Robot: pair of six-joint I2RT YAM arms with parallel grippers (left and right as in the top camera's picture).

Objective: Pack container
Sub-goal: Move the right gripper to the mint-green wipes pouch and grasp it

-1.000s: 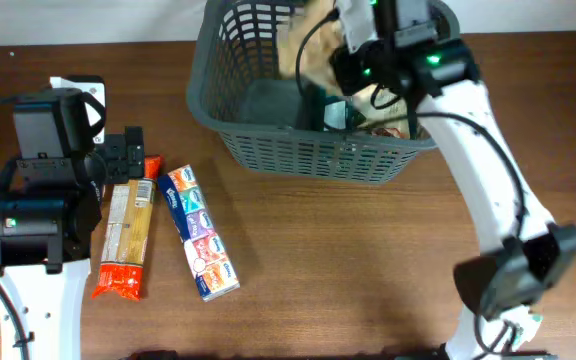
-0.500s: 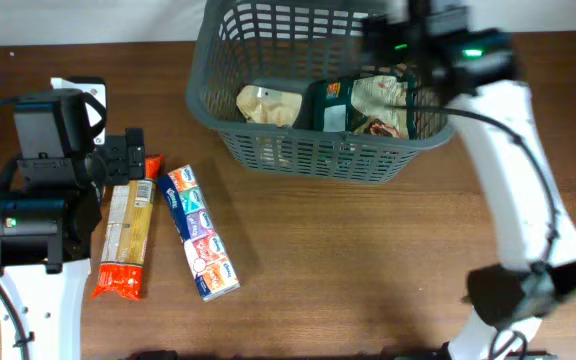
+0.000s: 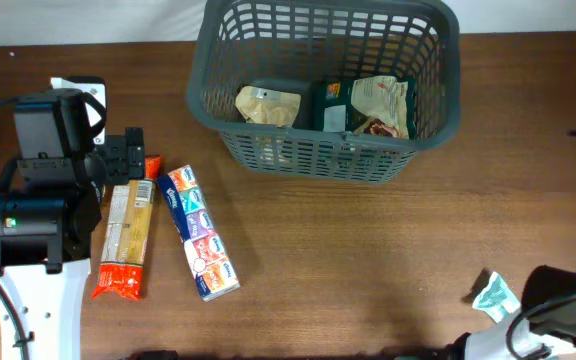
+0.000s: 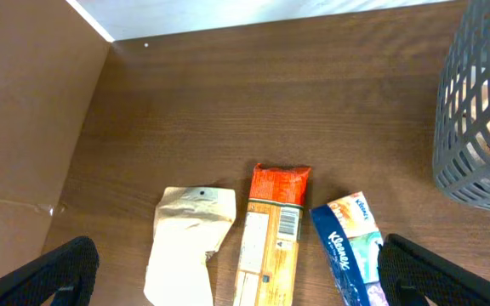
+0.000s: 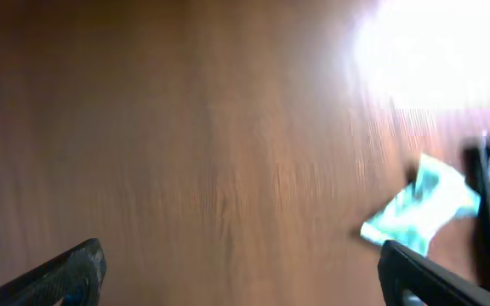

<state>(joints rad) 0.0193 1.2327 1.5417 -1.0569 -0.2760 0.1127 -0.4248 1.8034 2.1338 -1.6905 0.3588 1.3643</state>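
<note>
Container (image 3: pixel 320 166) stands at the far centre of the table (image 3: pixel 368 260), upright, open side up; its slotted wall also shows at the right edge of the left wrist view (image 4: pixel 475 110). Inside it: a tan packet (image 3: pixel 268 103) on the left and a dark green packet (image 3: pixel 370 104) beside it on the right. Left claw (image 4: pixel 245 272) is spread wide and holds nothing, hanging over the left part of the table. Below it lie a crumpled paper bag (image 4: pixel 190 242), an orange pasta packet (image 4: pixel 272 238) and a tissue pack (image 4: pixel 351 246), side by side, well apart from the container. Right claw (image 5: pixel 245 272) is also spread with bare table between its fingers; that view is blurred. A small teal scrap (image 3: pixel 493 297) lies near the right arm's base at the near right.
</note>
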